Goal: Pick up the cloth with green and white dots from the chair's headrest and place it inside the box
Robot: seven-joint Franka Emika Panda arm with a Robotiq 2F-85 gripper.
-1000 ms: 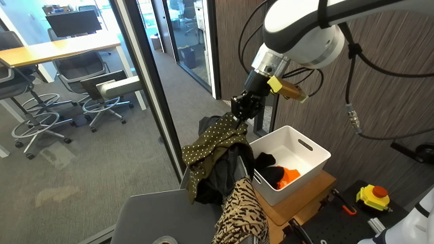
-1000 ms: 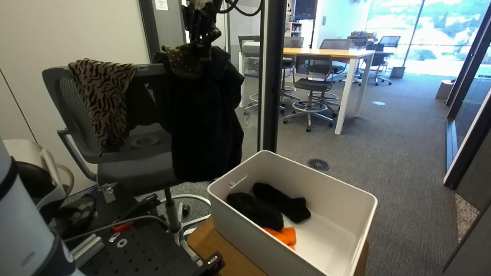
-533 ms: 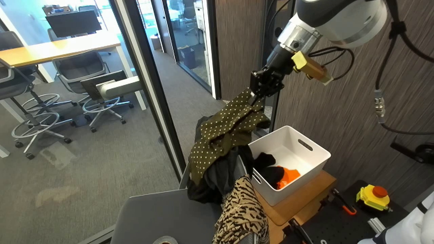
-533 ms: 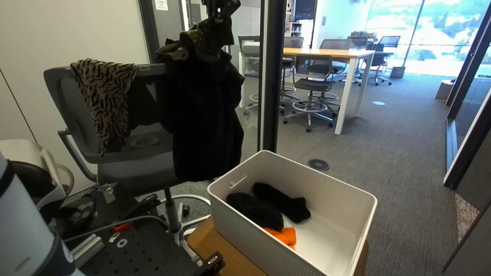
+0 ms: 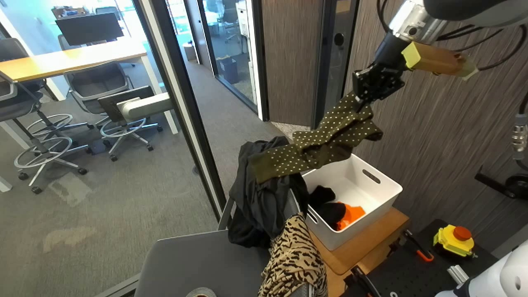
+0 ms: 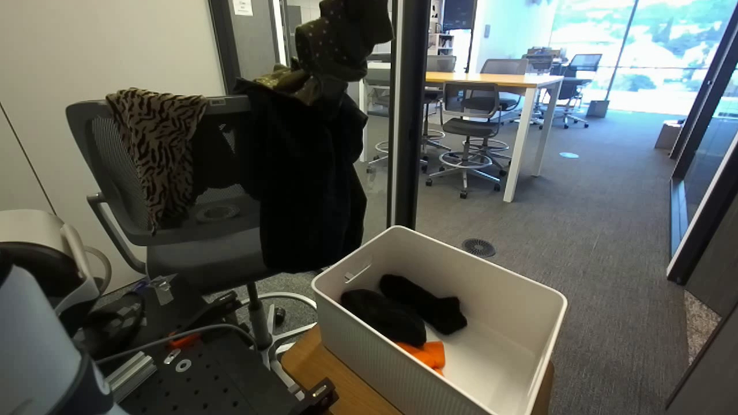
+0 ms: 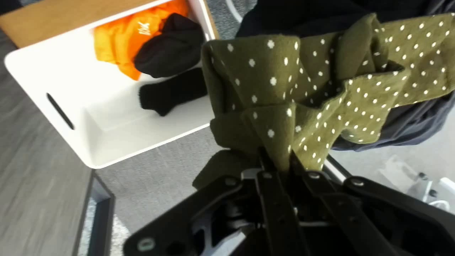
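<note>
As I judged it, the lift off the chair (image 5: 202, 260) was nearly done and the whole placing was left. The wooden counter (image 5: 369, 236) beside it carried the white box (image 5: 361, 183), in which I saw nothing dotted. The olive dotted cloth (image 5: 330, 136) hung aslant above the rim, its upper part over toward the counter's far edge, which the box hid from me, its lower end reaching back past the chair-side edge. My gripper (image 7: 279, 156) was pinching a bunched fold of it. I reckoned I had to bring the full length over the box, lower it, then let go. Of the rest, a black perforated board (image 6: 222, 369) lay near the counter's edge opposite that far one. A black garment (image 5: 260, 202) draped the chair back beyond the chair-side edge; the cloth's lower end seemed to lie on it, so I thought a snag there the main hazard, and next the box's chair-side wall, where that end could end up hung outside. An animal-print cloth (image 5: 295, 260) was draped closer to the counter's rounded corner, out of my likely path. A yellow block (image 5: 445, 243) with a red button (image 5: 462, 233) sat past the right-hand corner in an exterior view. Inside the box, toward the chair-side edge, lay two black pieces (image 7: 170, 46), one partly over an orange piece (image 7: 121, 39).
</note>
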